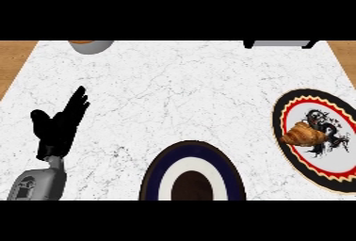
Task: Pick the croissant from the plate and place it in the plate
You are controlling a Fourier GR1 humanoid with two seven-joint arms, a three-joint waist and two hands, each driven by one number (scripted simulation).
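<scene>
One view only, from the head, and in it we see a single hand: our left hand stands at about nine o'clock on the marble counter, fingers straight and together pointing up toward one o'clock, thumb spread to the side, holding nothing and touching nothing we can make out. It reads as resting. Our right hand does not show at all.

From that same view, the croissant lies at roughly three o'clock, on the left half of the patterned plate with the red and black rim. Its long axis runs from about nine o'clock across to three o'clock, with the broad end toward the plate's inner edge. It sits well apart from our left hand, straight across the counter toward three o'clock from the fingers.

Between them, at six o'clock, the dark-ringed plate with white and navy bands is partly cut by the lower edge; we judge this to be the target. It lies near the croissant's plate, off toward eight o'clock from the pastry.

We judge the right side far nearer the croissant, so the pick would suit the unseen right hand, closing across the pastry's short axis. At eleven o'clock a grey bowl and at one o'clock a dark-edged object sit partly out of frame.
</scene>
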